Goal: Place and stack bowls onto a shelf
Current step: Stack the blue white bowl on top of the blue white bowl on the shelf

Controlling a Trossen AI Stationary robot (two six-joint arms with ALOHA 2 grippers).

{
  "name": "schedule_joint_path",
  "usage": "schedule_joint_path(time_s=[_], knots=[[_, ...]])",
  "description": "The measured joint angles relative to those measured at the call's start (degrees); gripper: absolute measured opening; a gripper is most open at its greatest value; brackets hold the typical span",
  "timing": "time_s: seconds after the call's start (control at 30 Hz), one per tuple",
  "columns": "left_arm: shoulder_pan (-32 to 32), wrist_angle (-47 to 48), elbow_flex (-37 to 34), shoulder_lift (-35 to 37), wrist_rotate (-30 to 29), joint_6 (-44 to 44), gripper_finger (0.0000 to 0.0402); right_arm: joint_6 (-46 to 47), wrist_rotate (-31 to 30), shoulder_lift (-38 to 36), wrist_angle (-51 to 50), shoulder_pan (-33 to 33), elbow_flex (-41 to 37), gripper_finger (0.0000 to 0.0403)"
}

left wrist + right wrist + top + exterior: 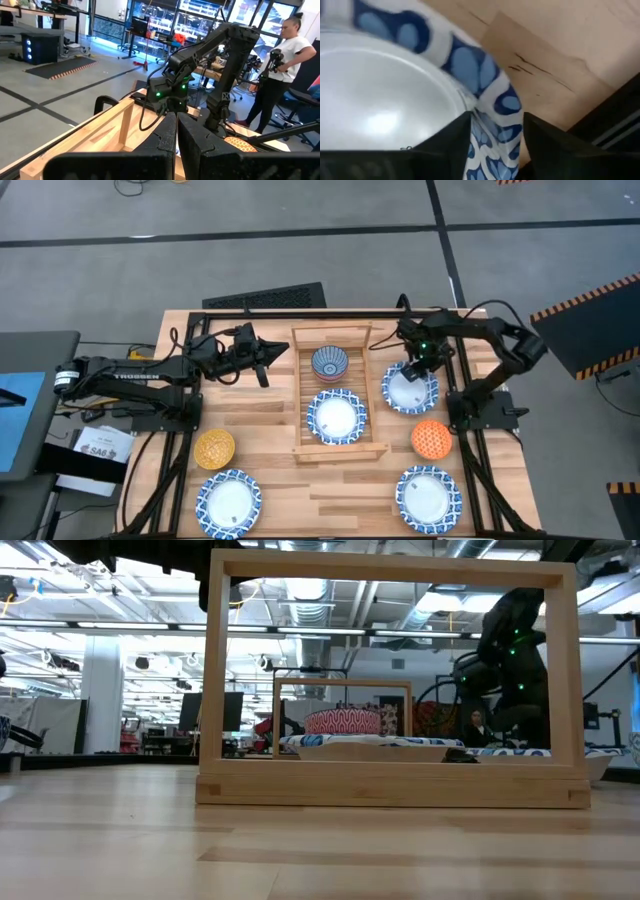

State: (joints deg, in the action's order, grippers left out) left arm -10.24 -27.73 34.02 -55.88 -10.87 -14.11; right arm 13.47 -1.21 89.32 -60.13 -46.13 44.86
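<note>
The light-wood shelf [300, 395] stands mid-table. On it sit a small deep bowl [329, 364], red-patterned in the low view [342, 721], and nearer, a wide blue-and-white bowl [336, 417]. My right gripper [413, 368] is closing on another wide bowl [412, 392] on the table, right of the shelf. My left gripper [280, 351] is shut and empty beside the shelf's left rail. On the table sit an orange bowl [432, 438], a yellow bowl [214, 448] and two more wide bowls [428, 495] [228, 502]. My right gripper is closing on the wide bowl's patterned rim [495, 125] at its far side. One finger [452, 147] is inside the bowl and one [547, 147] outside. The fingers come from above, pointing down. In the high view the bowl looks to rest on the table.
The shelf's near end [340, 448] is taken up by a wide bowl. A black frame [470, 420] runs along the table's right side next to the orange bowl. A person [285, 50] stands beyond the table in the left wrist view.
</note>
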Motion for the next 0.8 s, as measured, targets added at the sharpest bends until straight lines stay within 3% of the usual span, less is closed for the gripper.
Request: schedule_joint_path(time_s=[0.17,0.23,0.43,0.6,0.8], knots=[[0.00,0.00,0.00,0.00,-0.04,0.01,0.0000,-1.38,0.74,-5.10,-4.30,0.00,1.23,0.0054],[0.00,0.00,0.00,0.00,-0.10,0.07,0.0000,-1.94,2.51,-8.31,-6.89,0.00,2.55,0.0020],[0.00,0.00,0.00,0.00,-0.30,0.11,0.0000,-1.92,11.37,-17.47,-16.37,1.47,10.04,0.0021],[0.00,0.00,0.00,0.00,-0.28,-0.06,0.0000,2.69,20.61,-21.84,-19.50,8.33,15.60,0.0021],[0.00,-0.40,0.00,0.00,-0.79,-1.73,0.0000,17.41,18.12,-20.40,-8.65,23.44,15.87,0.0021]])
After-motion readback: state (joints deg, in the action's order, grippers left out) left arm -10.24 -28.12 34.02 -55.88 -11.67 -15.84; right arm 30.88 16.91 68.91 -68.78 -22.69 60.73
